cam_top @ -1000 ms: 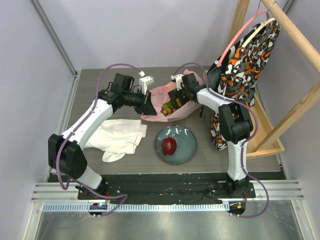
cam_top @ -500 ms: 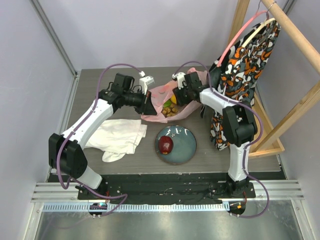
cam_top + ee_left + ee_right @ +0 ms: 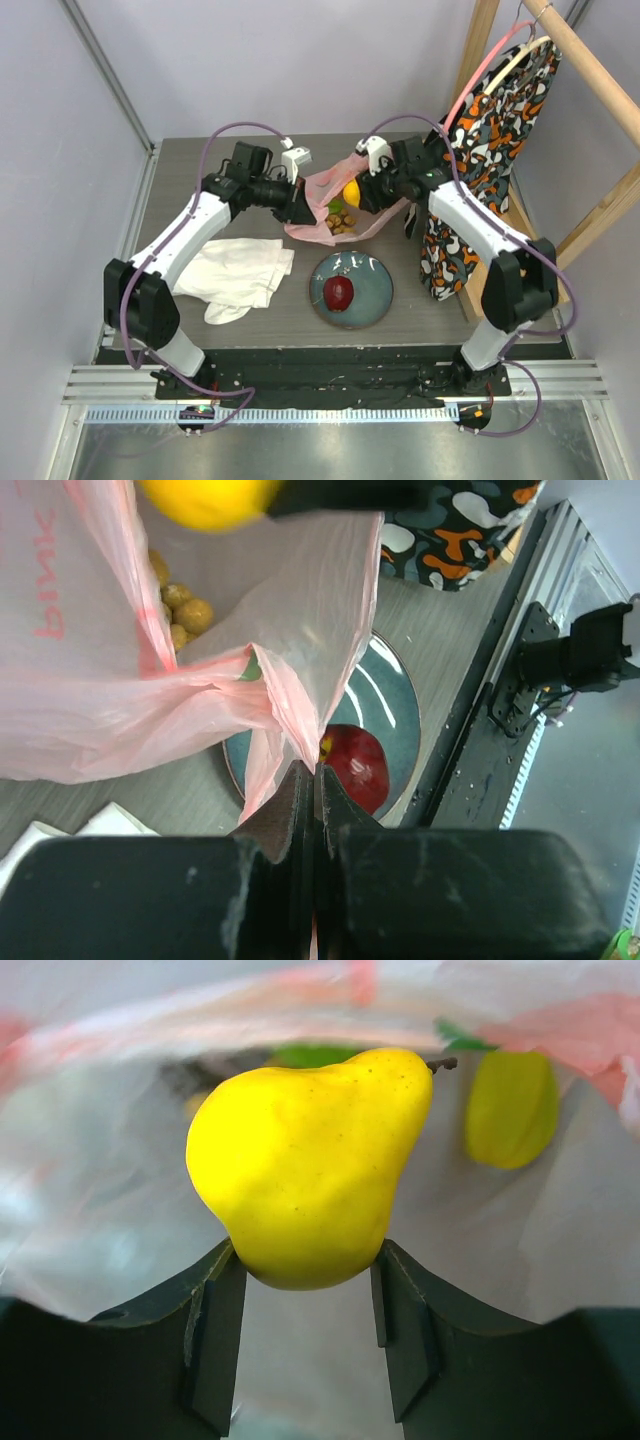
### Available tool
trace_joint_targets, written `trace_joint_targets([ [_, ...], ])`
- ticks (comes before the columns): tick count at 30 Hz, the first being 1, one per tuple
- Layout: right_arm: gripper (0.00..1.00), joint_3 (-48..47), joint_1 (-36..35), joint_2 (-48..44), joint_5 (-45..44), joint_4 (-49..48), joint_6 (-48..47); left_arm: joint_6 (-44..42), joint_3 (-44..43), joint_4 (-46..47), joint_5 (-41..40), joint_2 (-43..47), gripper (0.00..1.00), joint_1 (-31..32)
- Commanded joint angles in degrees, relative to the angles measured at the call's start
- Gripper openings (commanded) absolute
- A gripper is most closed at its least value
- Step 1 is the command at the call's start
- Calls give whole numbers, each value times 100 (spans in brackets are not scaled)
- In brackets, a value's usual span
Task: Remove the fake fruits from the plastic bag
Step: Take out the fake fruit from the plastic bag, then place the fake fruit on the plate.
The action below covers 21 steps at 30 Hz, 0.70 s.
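The yellow pear [image 3: 305, 1160] is clamped in my right tool [image 3: 305, 1263] at the mouth of the pink plastic bag [image 3: 318, 212], which lies on the tabletop [image 3: 200, 170]. My left tool [image 3: 313, 780] is pinched shut on the bag's rim. The red apple [image 3: 339, 292] is on the blue plate [image 3: 375, 290], and the grapes [image 3: 343, 225] lie inside the bag. I judge the pear is mid-extraction. Next I'd carry it clear to the plate and release.

The yellow pear [image 3: 205, 500] is cut off by the top edge of the left wrist view, the pink bag [image 3: 90, 710] hides part of the blue plate [image 3: 395, 710] there, and in the right wrist view a yellow-green fruit [image 3: 512, 1110] behind the pear is blurred.
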State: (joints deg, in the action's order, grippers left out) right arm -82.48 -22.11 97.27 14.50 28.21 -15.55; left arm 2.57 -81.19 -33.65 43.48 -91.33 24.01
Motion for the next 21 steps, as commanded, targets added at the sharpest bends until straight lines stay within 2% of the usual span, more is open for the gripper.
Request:
trace_joint_targets([
  [1,31,346,-153,-1148,1080,1139,-685,121,-415,218,-121,-174,0,25],
  [6,32,1170,-645,-2009,1248,1968,-1966,402,-617,403,-261,-385,0,25],
  [9,33,1592,-1031,-2063,1073,2163,-2197,630,-653,578,-349,-386,0,25],
  [12,34,1822,-1243,-1792,643,2006,-2128,649,-679,570,-384,-298,0,25],
  [14,34,1972,-1234,-1694,204,1225,-1602,605,-662,509,-367,-219,0,25],
  [17,34,1999,-1234,-1397,54,538,-1258,570,-539,500,-358,-87,0,25],
  [21,35,1683,-1243,-878,-8,379,-1126,508,-416,456,-358,71,0,25],
])
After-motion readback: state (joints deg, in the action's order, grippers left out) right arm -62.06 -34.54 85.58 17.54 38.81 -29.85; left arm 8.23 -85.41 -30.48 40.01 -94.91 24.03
